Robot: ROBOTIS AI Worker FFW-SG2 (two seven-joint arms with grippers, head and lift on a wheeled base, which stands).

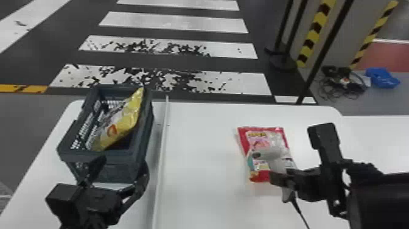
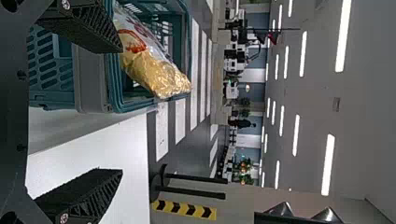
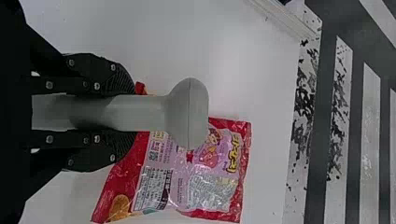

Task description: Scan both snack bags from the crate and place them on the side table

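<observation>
Red crinkly bag [image 3: 212, 189], rounded scanner [image 3: 187, 112], perhaps plastic

Crate [image 1: 121, 160], red bag [image 1: 260, 142] on table [image 1: 201, 146]

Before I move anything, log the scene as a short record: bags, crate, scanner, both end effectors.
yellow foil snack bag: leaning inside the dark blue-green plastic crate
red-edged plastic snack bag: flat on the white table, right of the crate
grey handheld scanner: over the red-edged bag; contact unclear
left end effector: open, near side of crate
right end effector: shut on the scanner
</observation>
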